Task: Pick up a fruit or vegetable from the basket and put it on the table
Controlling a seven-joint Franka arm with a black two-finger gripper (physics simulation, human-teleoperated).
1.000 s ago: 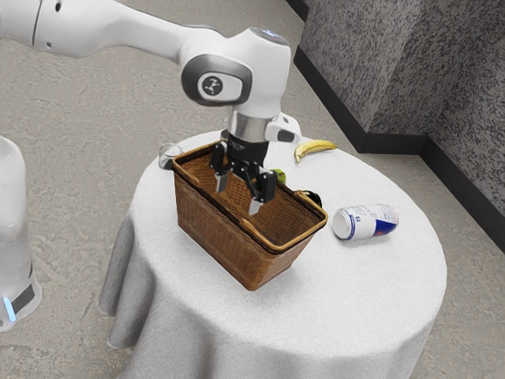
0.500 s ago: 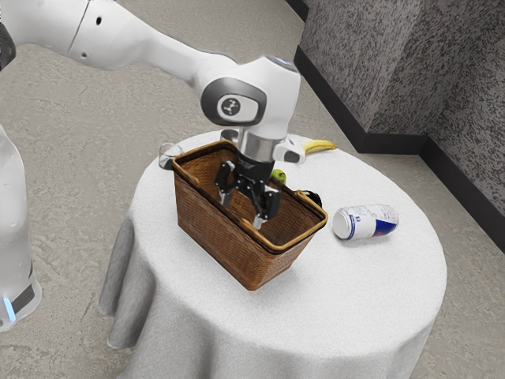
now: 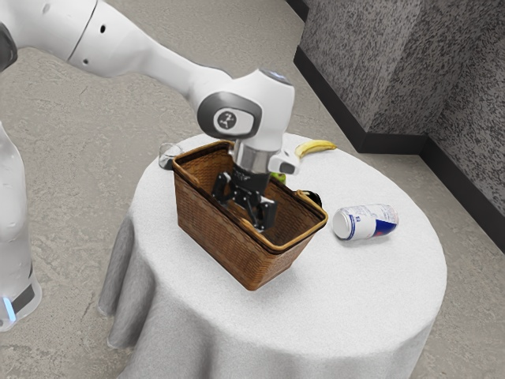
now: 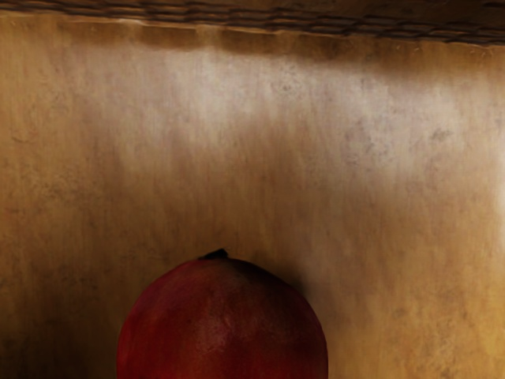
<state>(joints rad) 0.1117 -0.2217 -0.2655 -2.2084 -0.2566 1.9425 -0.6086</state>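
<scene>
Red fruit [image 4: 222,324] with a short dark stem [image 4: 215,254] lies in the wicker basket, low down near the gripper, against a tan inner surface [image 4: 158,158]; a band of woven wall [image 4: 316,24] crosses beyond it. Around the scene are a speckled grey floor [image 3: 87,126] and a rough grey wall [image 3: 379,63] with a dark skirting [image 3: 394,143]. A round table [image 3: 355,292] under a white cloth stands on the floor. The white arm [image 3: 158,55] reaches over it from the exterior view's upper left, lowering the black gripper [image 3: 246,196] inside the wicker basket [image 3: 217,245]. The gripper is open, its two fingers [image 3: 267,213] spread apart, their tips hidden by the basket's near side. Past the basket, toward the exterior view's right, a white can [image 3: 377,223] with blue and red markings lies on its side, apart from the basket. A yellow banana [image 3: 316,148] rests near the table's far edge. Clear glass [image 3: 168,155] sits just beside the basket's end nearer the exterior view's left. Just past the basket's far rim are a dark object [image 3: 316,197], too hidden to name, and a small green fruit [image 3: 278,179], partly covered.
</scene>
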